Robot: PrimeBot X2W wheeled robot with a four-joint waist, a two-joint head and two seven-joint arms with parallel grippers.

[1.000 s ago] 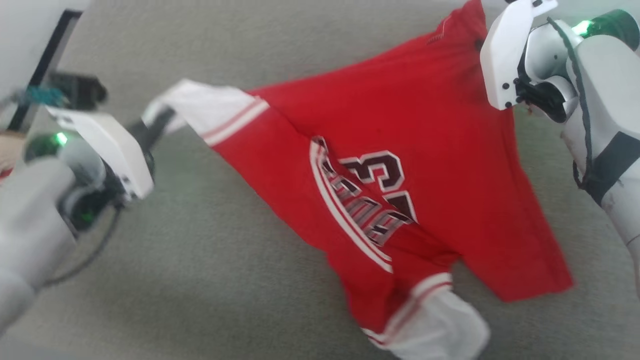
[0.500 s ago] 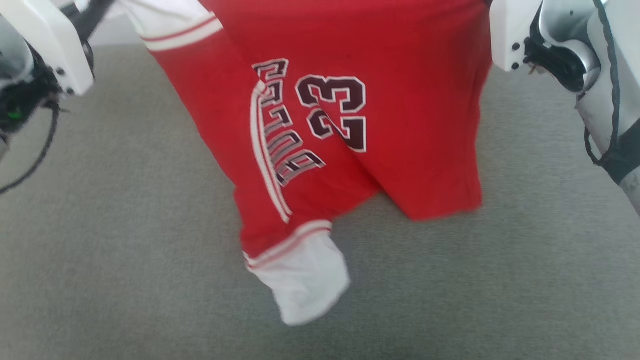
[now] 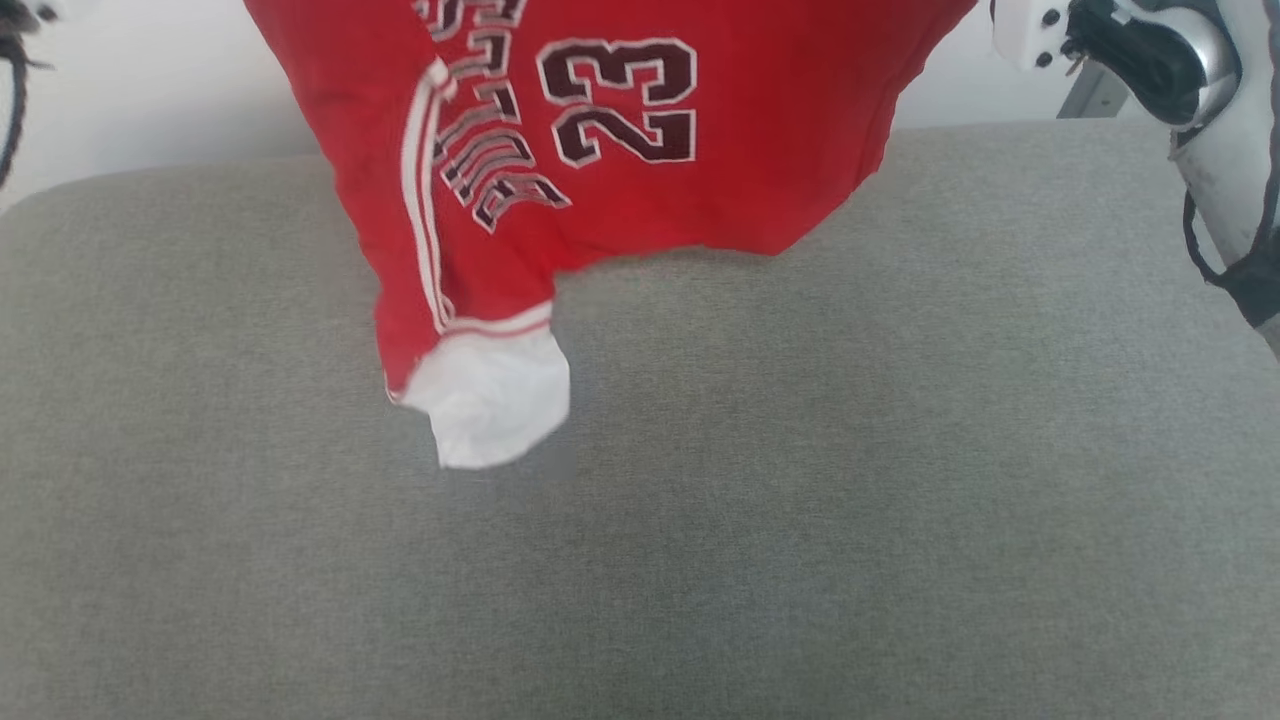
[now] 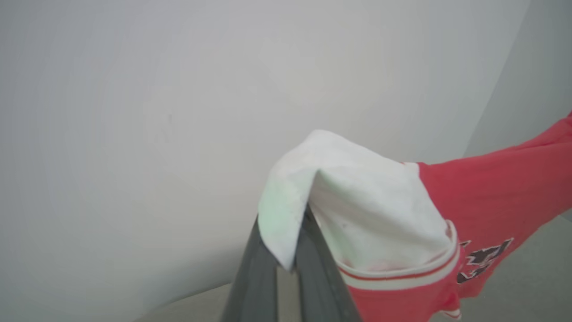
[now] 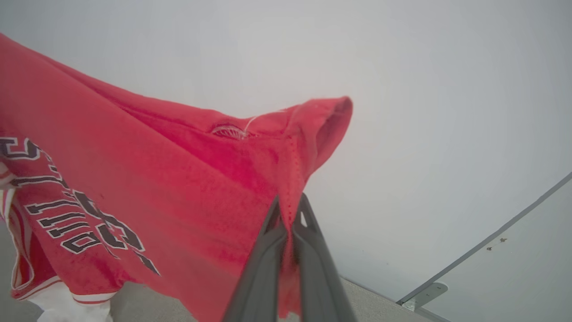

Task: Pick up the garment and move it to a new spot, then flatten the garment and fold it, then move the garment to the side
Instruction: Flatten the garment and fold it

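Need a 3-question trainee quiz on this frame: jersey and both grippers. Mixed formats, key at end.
1. True or false: the left gripper is shut on a white sleeve of the garment.
2. The right gripper pinches: A) red fabric B) a white sleeve C) nothing.
3. Fill in: the garment's number reads __.
Key: 1 true; 2 A; 3 23.

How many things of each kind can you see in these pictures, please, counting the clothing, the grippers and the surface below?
garment: 1, red with a dark "23", hanging lifted
grippers: 2, the left gripper on a white sleeve and the right gripper on a red edge
grey padded surface: 1
total: 4
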